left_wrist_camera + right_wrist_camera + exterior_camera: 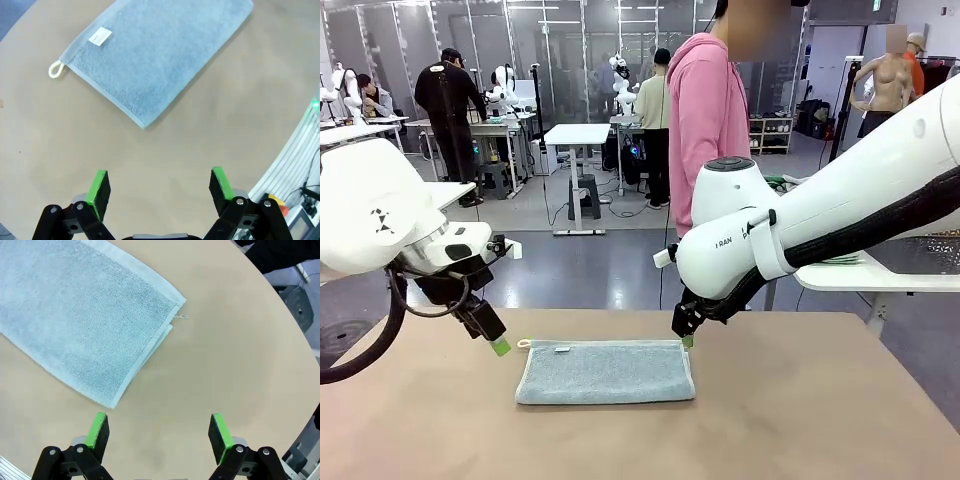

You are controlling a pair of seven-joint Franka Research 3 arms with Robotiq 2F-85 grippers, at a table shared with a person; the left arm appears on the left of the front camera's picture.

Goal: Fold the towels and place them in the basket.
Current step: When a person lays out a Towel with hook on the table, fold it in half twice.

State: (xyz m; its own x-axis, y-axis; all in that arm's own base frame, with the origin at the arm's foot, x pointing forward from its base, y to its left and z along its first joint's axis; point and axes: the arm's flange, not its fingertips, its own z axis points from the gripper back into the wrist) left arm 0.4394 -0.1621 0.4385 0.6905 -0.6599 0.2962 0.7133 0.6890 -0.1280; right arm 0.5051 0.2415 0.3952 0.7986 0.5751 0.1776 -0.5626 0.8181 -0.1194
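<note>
A single pale blue-grey terry towel (606, 372) lies flat on the tan bench (800, 420), folded into a neat rectangle with its long side running left to right. A small cream loop (523, 344) sticks out from its far left corner, with a little white label (562, 349) just beside it. At the right end, two layered edges show the fold.

**Robotics lab, open-plan**

Tan table (800, 420) w/ a white robot arm at either side: left arm (380, 215), right arm (840, 215). Beyond the table: grey floor (600, 265), white desks (576, 133) w/ cables & equipment, a stool (588, 195), glass partitions (570, 40), shelving (770, 133). Person in pink hoodie (708, 120) at the table's far edge. Other people (450, 95) stand at desks farther back.
</note>
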